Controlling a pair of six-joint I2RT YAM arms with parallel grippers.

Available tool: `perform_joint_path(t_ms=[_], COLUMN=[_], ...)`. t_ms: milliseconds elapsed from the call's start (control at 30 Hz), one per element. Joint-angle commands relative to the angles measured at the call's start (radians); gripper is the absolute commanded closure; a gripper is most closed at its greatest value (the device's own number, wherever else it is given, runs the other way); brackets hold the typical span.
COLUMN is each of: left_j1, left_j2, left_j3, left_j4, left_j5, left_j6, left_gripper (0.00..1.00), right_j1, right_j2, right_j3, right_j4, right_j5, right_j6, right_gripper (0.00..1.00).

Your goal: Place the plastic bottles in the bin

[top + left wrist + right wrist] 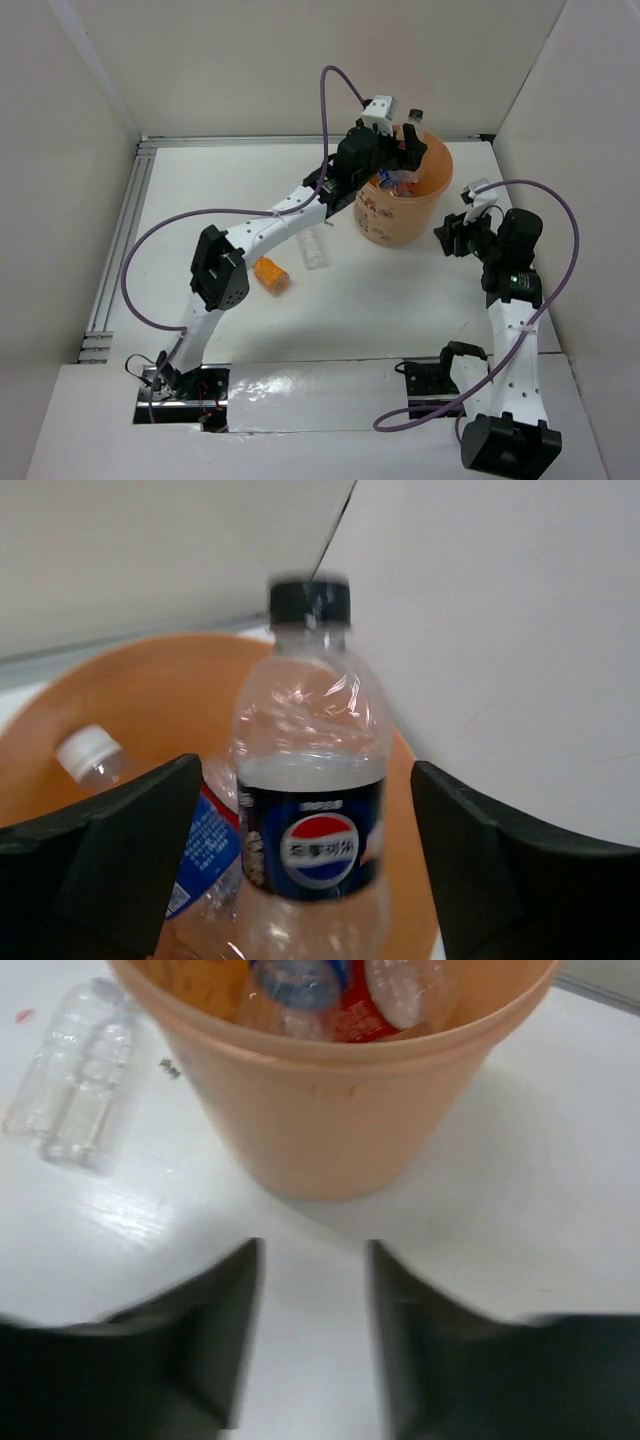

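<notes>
White table — bin, clear bottle, orange bottle

This is probably serving as a robotics lab test cell: plain white panels are enclosing a white bench, an aluminium rail is edging it, and purple cables are looping off two bench-mounted arms.
</notes>
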Motion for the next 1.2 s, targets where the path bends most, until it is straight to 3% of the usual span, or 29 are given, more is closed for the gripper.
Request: perform_joint_path(t_ms=[0, 33, 100, 233, 267, 333, 367, 400, 533, 600, 833, 1033, 1167], left_j1=[0.012, 0.024, 0.024, 0.042, 0.051, 0.065, 0.085, 0.094, 0.14, 0.154, 0.154, 0.124, 0.114], left_j2=[0.017, -0.001, -0.035, -0.159, -0.258, -0.389, -0.531, -0.603, -0.907, -1.051, -1.328, -1.39, -1.365], left_j3=[0.073, 0.059, 0.03, -0.047, -0.094, -0.316, -0.411, -0.593, -0.936, -1.089, -1.403, -1.488, -1.497], left_j4=[0.0, 0.0, 0.023, -0.057, -0.072, -0.083, -0.083, -0.072, -0.173, -0.282, -0.489, -0.52, -0.52], left_j5=[0.027, 0.036, 0.046, 0.018, -0.012, -0.065, -0.1, -0.118, -0.197, -0.233, -0.277, -0.266, -0.255], left_j6=[-0.028, -0.028, -0.029, 0.015, 0.024, 0.025, 0.015, 0.003, -0.081, -0.156, -0.464, -0.56, -0.569], left_gripper=[0.0, 0.0, 0.0, 0.0, 0.0, 0.0, 0.0, 0.0, 0.0, 0.0, 0.0, 0.0, 0.0], right_j1=[-0.004, -0.004, -0.004, 0.061, 0.097, 0.25, 0.313, 0.447, 0.731, 0.804, 0.925, 0.925, 0.948], right_j2=[-0.036, -0.036, -0.013, 0.071, 0.109, 0.143, 0.172, 0.188, 0.323, 0.444, 0.791, 1.058, 1.142], right_j3=[-0.019, -0.019, -0.019, -0.018, -0.017, -0.007, -0.007, -0.007, 0.015, 0.062, 0.321, 0.544, 0.553], right_j4=[-0.105, -0.149, -0.172, -0.145, -0.113, -0.07, -0.01, 0.022, 0.174, 0.251, 0.325, 0.214, 0.225], right_j5=[-0.133, -0.218, -0.294, -0.374, -0.36, -0.26, -0.22, -0.177, 0.086, 0.169, 0.547, 0.557, 0.562], right_j6=[-0.144, -0.179, -0.254, -0.267, -0.253, -0.216, -0.18, -0.157, -0.008, 0.135, 0.446, 0.544, 0.555], right_gripper=[0.22, 0.11, 0.0, 0.0, 0.0, 0.0, 0.0, 0.0, 0.12, 0.17, 0.09, 0.06, 0.06])
